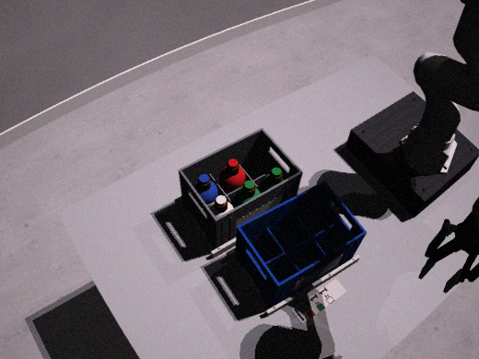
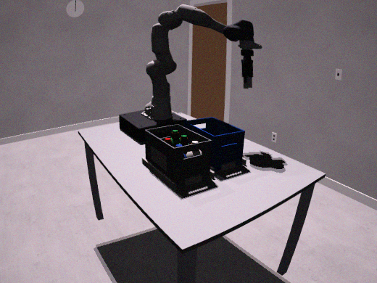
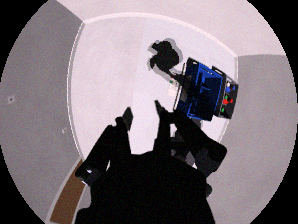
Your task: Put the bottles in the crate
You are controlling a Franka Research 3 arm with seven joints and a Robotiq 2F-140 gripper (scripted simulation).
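The dark crate (image 1: 221, 150) (image 2: 177, 163) holds a blue bottle (image 1: 207, 191) (image 2: 178, 145), a red bottle (image 1: 232, 177) (image 2: 167, 138), a white-capped bottle (image 1: 221, 202) (image 2: 195, 142) and two green bottles, one (image 1: 249, 188) near the middle and one (image 1: 276, 172) near the end; all look upright. The blue crate (image 1: 301, 272) (image 2: 228, 152) shows bare compartments. The pick list (image 1: 333, 291) (image 3: 172, 89) lies beside it, partly shadowed; red, green and white marks show, but I cannot read the counts surely. My gripper (image 1: 434, 283) (image 2: 247, 87) (image 3: 143, 108) is partly open and empty, high above the table, away from the crates.
The two crates stand close side by side, with thin pale rails (image 1: 336, 272) along their long sides. The robot's dark base block (image 1: 387, 138) (image 2: 134, 125) stands behind them. The arm's shadow (image 2: 268, 161) (image 3: 165, 54) falls beside the blue crate and partly over the list.
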